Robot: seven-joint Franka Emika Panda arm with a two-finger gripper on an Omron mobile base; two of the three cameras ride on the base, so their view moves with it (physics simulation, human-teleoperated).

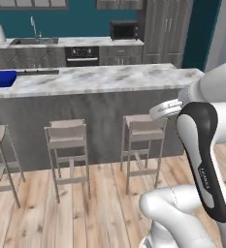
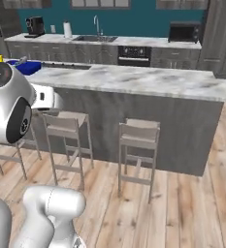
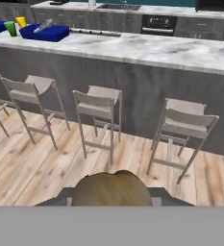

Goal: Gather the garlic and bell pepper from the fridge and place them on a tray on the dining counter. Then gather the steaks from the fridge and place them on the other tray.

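Gripper (image 3: 112, 199) jaws held well apart, clamped on the garlic (image 3: 112, 189), a tan lumpy bulb sitting between the fingertips at the bottom of hand view. Arm faces the dining counter (image 1: 100, 77), marble top over dark base, stools (image 3: 98, 108) along the front. Blue tray (image 3: 42, 32) on the counter's far left end. No readable labels or writing except "FRANKA" on the arm.

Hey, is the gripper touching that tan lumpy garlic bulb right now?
Touching: in the hand view the garlic sits pinched between the gripper fingertips.
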